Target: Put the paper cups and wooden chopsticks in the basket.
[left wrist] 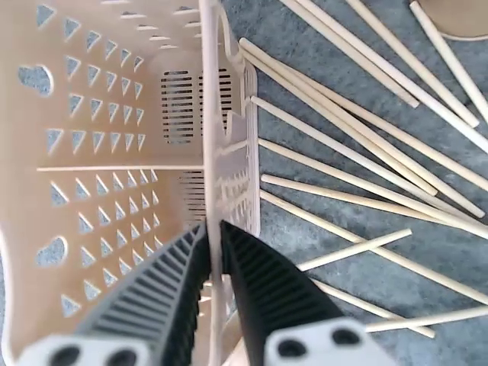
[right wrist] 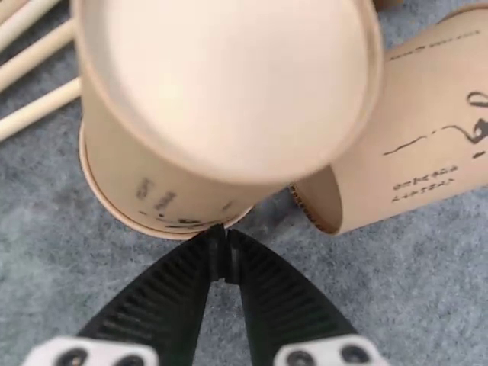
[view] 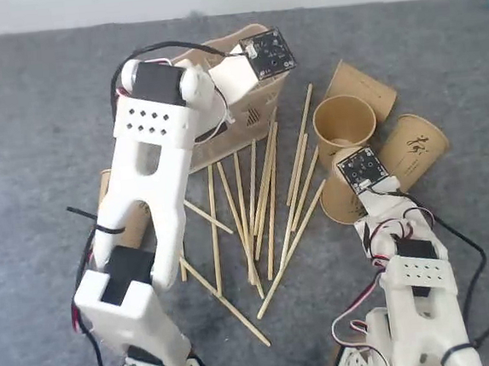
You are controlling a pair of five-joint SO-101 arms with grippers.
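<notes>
A beige perforated plastic basket (view: 251, 114) sat at the far side of the grey felt-covered tabletop (view: 34, 124), where the left arm reached. The left gripper (left wrist: 213, 226) was at the basket's rim. Its black ribbed jaws were closed on the thin side wall, one jaw on the inner side and the other on the outer side.

The pale wooden chopsticks (view: 266, 190) lay loose on the tabletop, fanned out between the two arms. Several had their far ends just beside the basket's outer wall.

To the right of the sticks lay a cluster of brown paper cups. An upright cup (view: 343, 121) stood mouth up, and a plain cup (view: 363, 85) lay on its side just behind it. A printed cup (view: 414, 147) lay on its side to the right, its open end away from the right arm. A fourth cup (right wrist: 152, 183) was directly under the right arm's wrist, its pale round end facing the wrist camera.

The right gripper (right wrist: 222, 244) had its jaws pressed together with nothing visible between them. Their tips were at the fourth cup's lower rim, though I could not tell whether they touched it.

What looked like another brown cup (view: 137, 225) lay partly hidden behind the left arm.
</notes>
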